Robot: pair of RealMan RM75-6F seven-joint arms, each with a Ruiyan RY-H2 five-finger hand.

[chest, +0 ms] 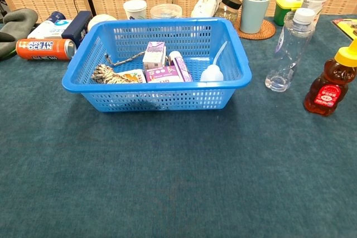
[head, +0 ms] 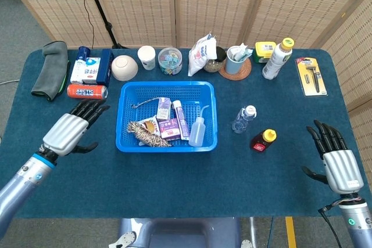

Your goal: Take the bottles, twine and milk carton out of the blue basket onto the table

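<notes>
The blue basket [head: 125, 140] [chest: 83, 79] sits mid-table. Inside lie a ball of twine [head: 146, 134] [chest: 106, 74], a purple milk carton [head: 163, 108] [chest: 154, 55], a purple box [head: 170, 128] [chest: 166, 73], a white-capped tube [head: 180, 118] [chest: 176, 57] and a squeeze bottle [head: 198, 131] [chest: 212, 71]. On the table right of the basket stand a clear water bottle [head: 244, 118] [chest: 289, 51] and a honey bottle [head: 263, 139] [chest: 329, 86]. My left hand [head: 71, 130] hovers open just left of the basket. My right hand [head: 335, 160] is open near the table's right edge; the chest view does not show it.
Along the back stand a can [head: 86, 91], boxes [head: 95, 67], a bowl [head: 124, 67], cups [head: 146, 57], a snack bag [head: 201, 54], a mug on a coaster [head: 236, 60] and a tall bottle [head: 276, 58]. A razor pack [head: 311, 75] lies back right, a grey cloth [head: 50, 76] back left.
</notes>
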